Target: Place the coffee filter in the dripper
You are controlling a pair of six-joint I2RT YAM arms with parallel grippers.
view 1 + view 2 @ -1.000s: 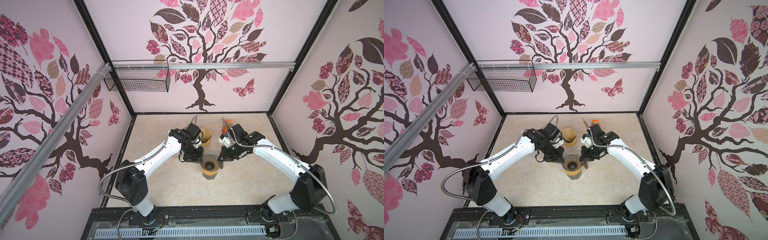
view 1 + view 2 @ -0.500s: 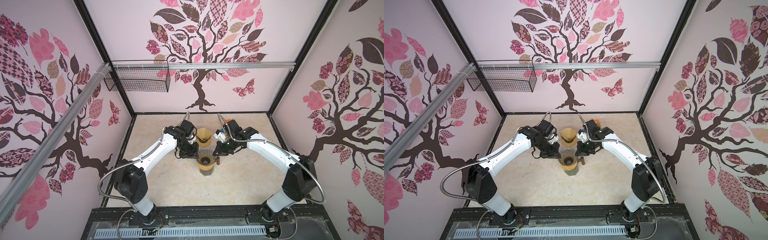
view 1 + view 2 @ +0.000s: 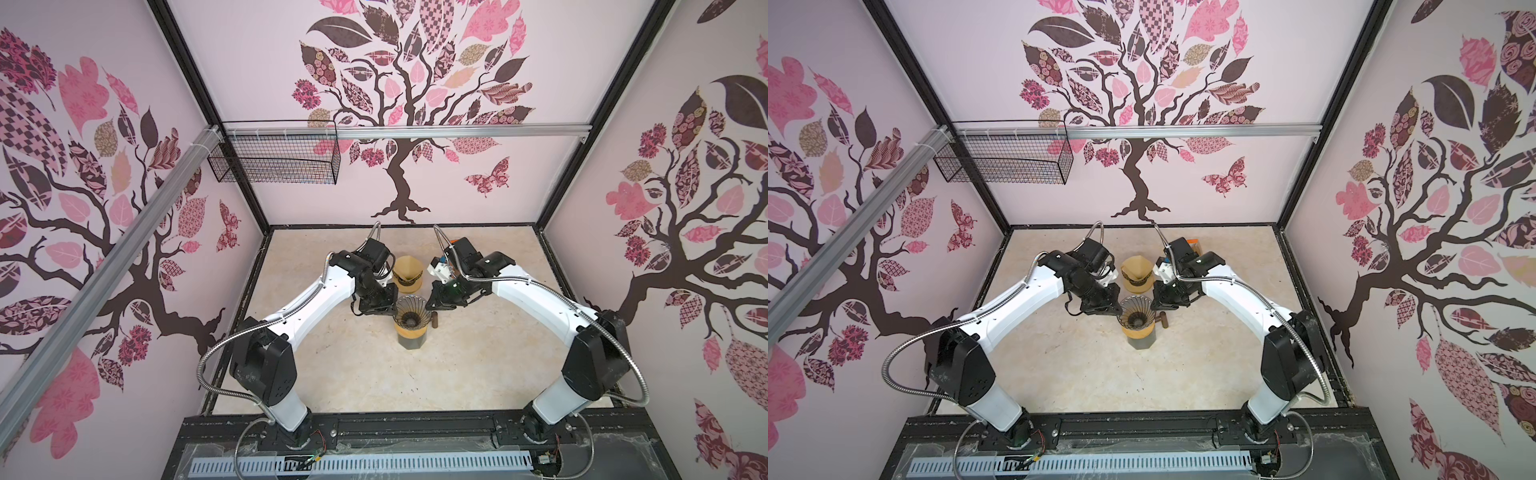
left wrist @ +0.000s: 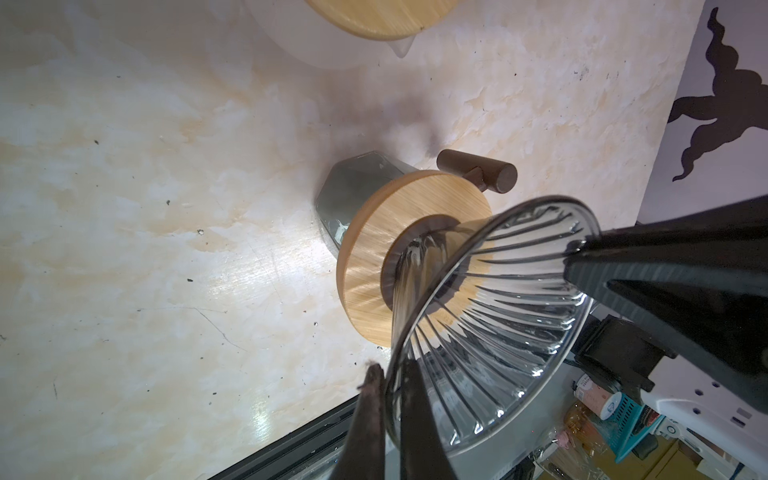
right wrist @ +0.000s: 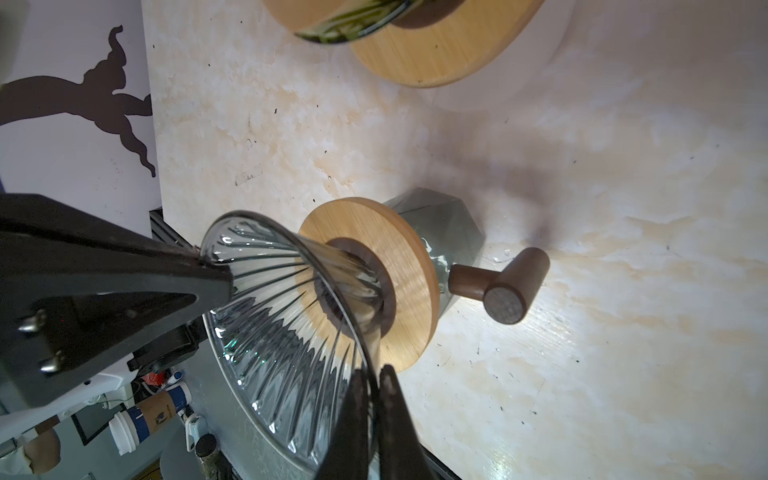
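A clear ribbed glass dripper (image 3: 409, 311) (image 3: 1133, 313) stands on a round wooden collar (image 4: 374, 257) over a grey glass cup (image 5: 440, 224) with a brown handle (image 5: 503, 286). My left gripper (image 3: 390, 307) (image 4: 392, 368) is shut on the dripper's left rim, one finger inside and one outside. Across from it, my right gripper (image 3: 430, 305) (image 5: 372, 370) is shut on the right rim in the same way. The tan paper coffee filter (image 3: 408, 268) (image 3: 1136, 266) sits just behind, in a second holder with a wooden base (image 5: 436, 50). The dripper's cone shows nothing inside it.
A black wire basket (image 3: 274, 158) hangs from the rail high at the back left. Patterned walls close in the marble floor (image 3: 374, 374) on three sides. A black rail with both arm bases (image 3: 415, 432) runs along the front.
Both arms, gripping the rim throughout, have carried the dripper and its cup a little toward the back and left, closer to the coffee filter.
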